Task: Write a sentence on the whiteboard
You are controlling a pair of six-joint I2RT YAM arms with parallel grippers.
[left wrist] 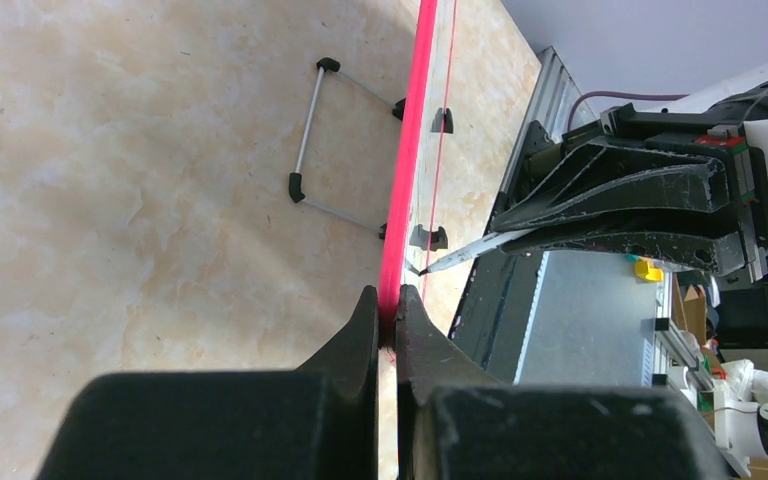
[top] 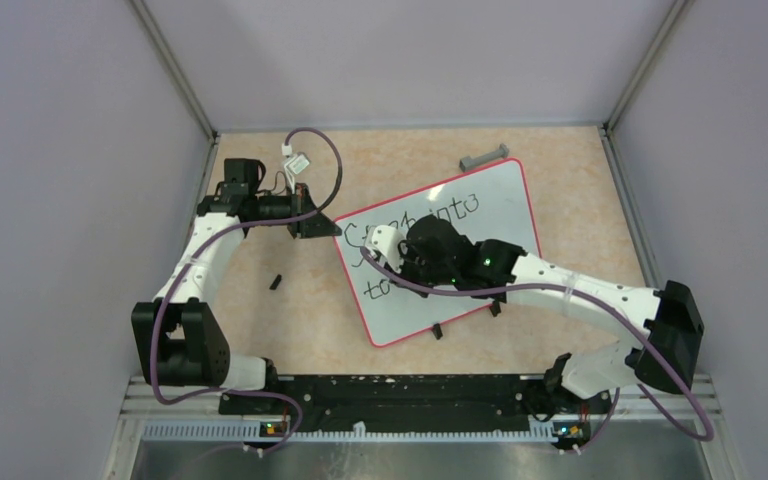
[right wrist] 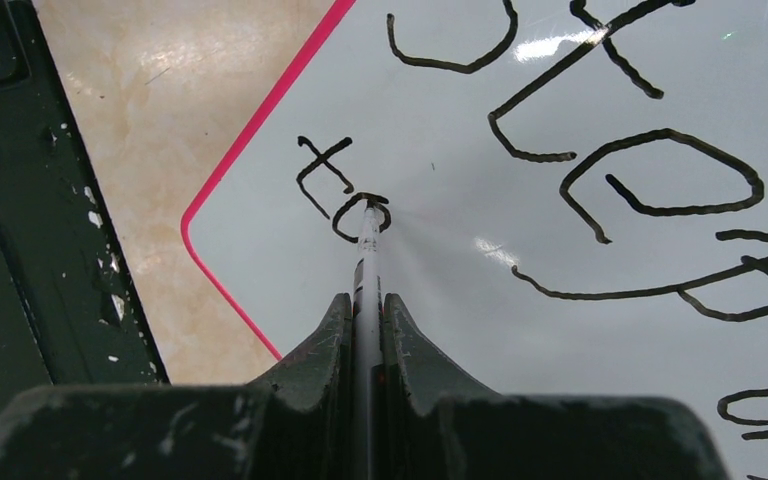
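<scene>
The left gripper (left wrist: 388,312) pinches the pink rim of the flat white whiteboard (top: 500,200), the right gripper (right wrist: 366,305) clamps a thin pale-tipped marker (right wrist: 368,240) touching the black handwritten sentence (top: 455,209)

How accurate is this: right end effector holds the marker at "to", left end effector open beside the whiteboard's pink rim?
Per the left wrist view, the left end effector is shut on the pink rim of the whiteboard, not open beside it. The right end effector holds the marker at "to".
</scene>
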